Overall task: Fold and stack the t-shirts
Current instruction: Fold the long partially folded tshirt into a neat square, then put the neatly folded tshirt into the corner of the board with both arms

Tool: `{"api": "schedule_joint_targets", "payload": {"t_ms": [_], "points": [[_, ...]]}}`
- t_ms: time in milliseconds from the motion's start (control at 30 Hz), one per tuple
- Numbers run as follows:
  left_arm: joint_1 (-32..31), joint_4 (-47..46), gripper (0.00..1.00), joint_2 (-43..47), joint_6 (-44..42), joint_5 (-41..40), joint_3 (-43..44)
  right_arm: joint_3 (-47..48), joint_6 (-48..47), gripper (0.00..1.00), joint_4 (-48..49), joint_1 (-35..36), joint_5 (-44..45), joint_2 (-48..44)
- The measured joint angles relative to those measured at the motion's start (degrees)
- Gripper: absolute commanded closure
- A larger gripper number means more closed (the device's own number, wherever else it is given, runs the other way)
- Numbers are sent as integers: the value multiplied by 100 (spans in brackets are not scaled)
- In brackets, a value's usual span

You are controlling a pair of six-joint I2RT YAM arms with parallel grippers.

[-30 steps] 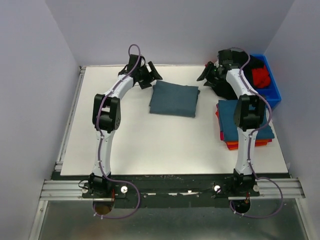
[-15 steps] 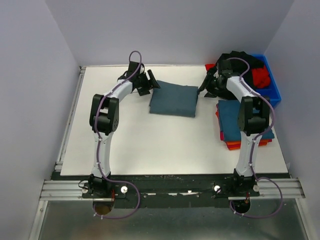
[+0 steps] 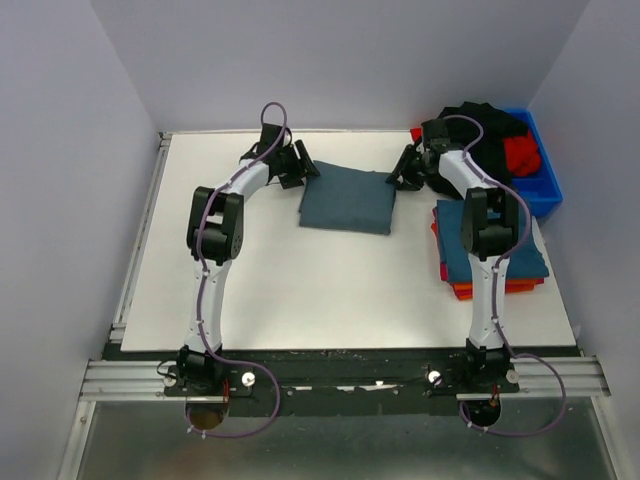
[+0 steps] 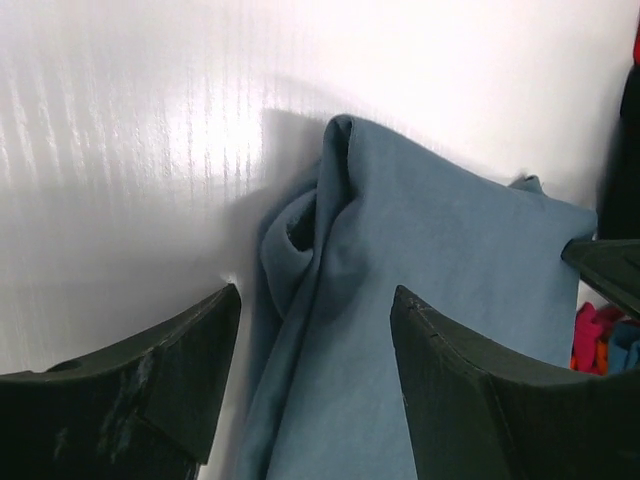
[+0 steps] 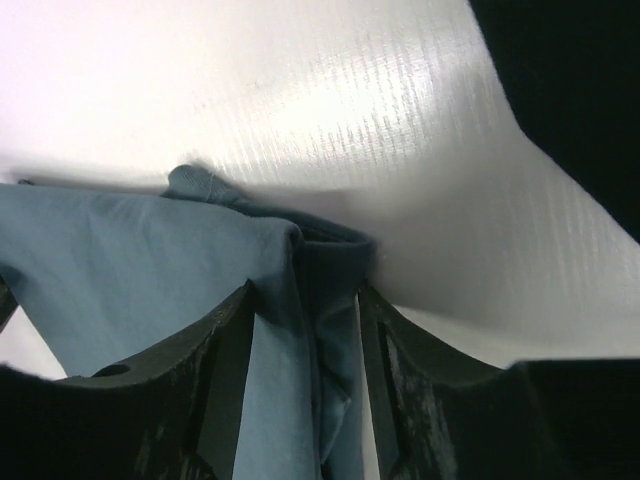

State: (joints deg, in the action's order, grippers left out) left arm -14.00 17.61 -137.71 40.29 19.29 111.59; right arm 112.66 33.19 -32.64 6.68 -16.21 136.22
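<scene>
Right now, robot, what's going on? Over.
Left gripper open, straddling blue shirt corner. Right gripper astride other corner, grip unclear. Shirt folded, not yet on pile.

A white table (image 3: 280,280) is seen, on whose far middle a folded blue-grey t-shirt (image 3: 348,200) is laid flat, one edge loosely bunched in the left wrist view. Towards the right edge a stack of folded shirts (image 3: 450,250) is set, a blue one on top with orange and red layers beneath. At the far right corner a blue bin (image 3: 545,185) is placed, apparently on the table, and a black heap of clothing (image 3: 500,125) is spilled from it towards the tabletop.
</scene>
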Motion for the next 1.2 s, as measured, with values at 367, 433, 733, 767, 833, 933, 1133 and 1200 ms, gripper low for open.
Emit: {"api": "schedule_joint_targets", "payload": {"t_ms": [367,433,733,767,833,933,1133,1200], "points": [[-61,-321,39,-293,164,-24,280,-15,229,77,144,50,94,105],[-70,-339,43,-321,181,-24,293,-37,236,88,177,52,92,105],[-70,-1130,100,-356,619,-11,-131,-70,238,99,372,120,87,105],[-72,-1292,100,-356,678,7,-192,-98,236,99,433,125,87,105],[-79,-1545,100,-356,708,7,-295,-197,232,99,579,131,72,85],[-83,-2013,100,-302,671,26,-577,-516,155,99,817,136,63,-109],[-131,-2693,100,651,466,22,-2103,-1980,-96,99,1156,219,63,-1412],[-162,-2828,100,1115,415,17,-2594,-2396,-181,99,1220,240,42,-1978]]}}
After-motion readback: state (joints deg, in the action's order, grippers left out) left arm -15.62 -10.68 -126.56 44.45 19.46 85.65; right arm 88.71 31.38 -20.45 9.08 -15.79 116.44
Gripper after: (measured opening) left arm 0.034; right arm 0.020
